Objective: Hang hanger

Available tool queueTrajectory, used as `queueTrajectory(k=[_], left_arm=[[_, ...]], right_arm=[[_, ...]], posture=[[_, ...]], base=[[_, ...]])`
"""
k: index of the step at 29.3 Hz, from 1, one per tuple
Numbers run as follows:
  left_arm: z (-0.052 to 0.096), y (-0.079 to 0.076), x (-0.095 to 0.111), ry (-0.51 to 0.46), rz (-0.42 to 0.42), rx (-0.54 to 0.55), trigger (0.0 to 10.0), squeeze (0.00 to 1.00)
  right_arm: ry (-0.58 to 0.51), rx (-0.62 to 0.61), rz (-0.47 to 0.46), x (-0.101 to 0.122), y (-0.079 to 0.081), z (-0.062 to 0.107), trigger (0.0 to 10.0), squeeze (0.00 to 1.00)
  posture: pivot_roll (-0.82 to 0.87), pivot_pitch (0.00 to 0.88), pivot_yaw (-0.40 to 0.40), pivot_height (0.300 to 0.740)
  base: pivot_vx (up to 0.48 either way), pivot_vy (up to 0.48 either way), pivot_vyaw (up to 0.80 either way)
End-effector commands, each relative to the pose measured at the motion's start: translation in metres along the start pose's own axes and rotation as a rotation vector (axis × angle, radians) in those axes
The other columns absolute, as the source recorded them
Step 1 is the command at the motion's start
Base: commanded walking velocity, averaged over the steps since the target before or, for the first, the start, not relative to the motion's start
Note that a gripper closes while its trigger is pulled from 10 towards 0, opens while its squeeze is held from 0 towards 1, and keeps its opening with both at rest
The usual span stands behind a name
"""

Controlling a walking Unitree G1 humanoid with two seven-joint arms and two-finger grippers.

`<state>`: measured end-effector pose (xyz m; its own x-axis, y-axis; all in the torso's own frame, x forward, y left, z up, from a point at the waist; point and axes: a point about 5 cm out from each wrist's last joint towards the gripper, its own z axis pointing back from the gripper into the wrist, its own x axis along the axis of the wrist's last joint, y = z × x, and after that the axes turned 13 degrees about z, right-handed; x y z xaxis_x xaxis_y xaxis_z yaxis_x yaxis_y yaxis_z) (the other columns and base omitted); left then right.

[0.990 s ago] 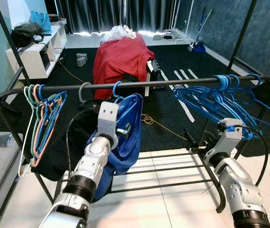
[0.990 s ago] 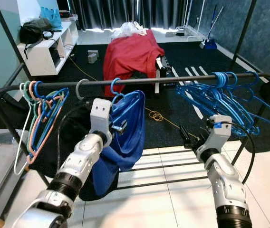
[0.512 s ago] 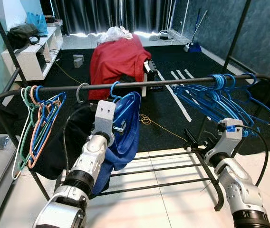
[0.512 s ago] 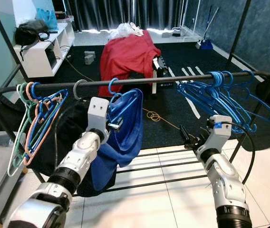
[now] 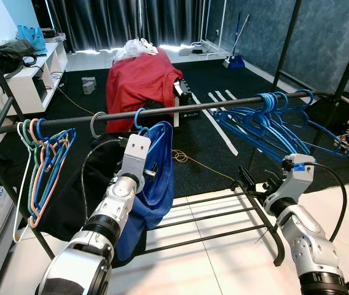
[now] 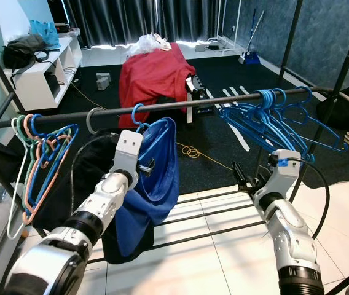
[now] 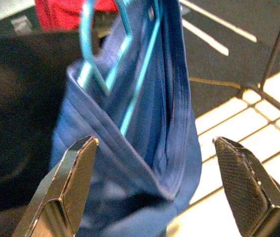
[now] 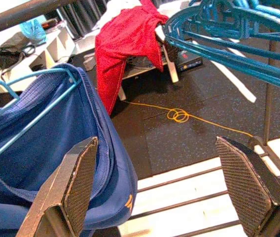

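1. The blue hanger (image 5: 142, 121) with its blue garment (image 5: 160, 166) hangs hooked on the rail (image 5: 180, 109).
2. The left hand (image 7: 152, 190), fingers apart, has let go, at 6 o'clock below the hook.
3. The right hand (image 8: 155, 185) stays open, idle; hanging looks done.

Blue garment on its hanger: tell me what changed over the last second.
Little changed. The whole picture has shifted, so the camera moved, not the things. The blue garment hangs by its hanger from the rail as before. The left gripper stays open just in front of it; the right gripper stays open, holding nothing.
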<state>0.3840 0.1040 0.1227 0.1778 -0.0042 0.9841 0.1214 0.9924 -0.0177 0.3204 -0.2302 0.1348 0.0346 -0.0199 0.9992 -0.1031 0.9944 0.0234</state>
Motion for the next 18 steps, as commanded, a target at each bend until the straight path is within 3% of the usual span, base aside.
queueTrajectory(k=[1,18], left_arm=[[-0.0011,-0.0019,-0.0011,0.030,-0.018,-0.010,10.0,0.00],[-0.0022,-0.0094,-0.0073,0.089,-0.087,-0.010,10.0,0.00]], right_arm=[[0.020,0.007,-0.012,-0.0045,0.0008,0.0008,10.0,0.00],[0.021,-0.005,-0.002,-0.0039,-0.0041,0.0029,10.0,0.00]], posture=[[-0.12,0.000,-0.002,0.740],[-0.16,0.000,0.004,0.740]], base=[[0.000,0.000,0.00],[0.000,0.000,0.00]])
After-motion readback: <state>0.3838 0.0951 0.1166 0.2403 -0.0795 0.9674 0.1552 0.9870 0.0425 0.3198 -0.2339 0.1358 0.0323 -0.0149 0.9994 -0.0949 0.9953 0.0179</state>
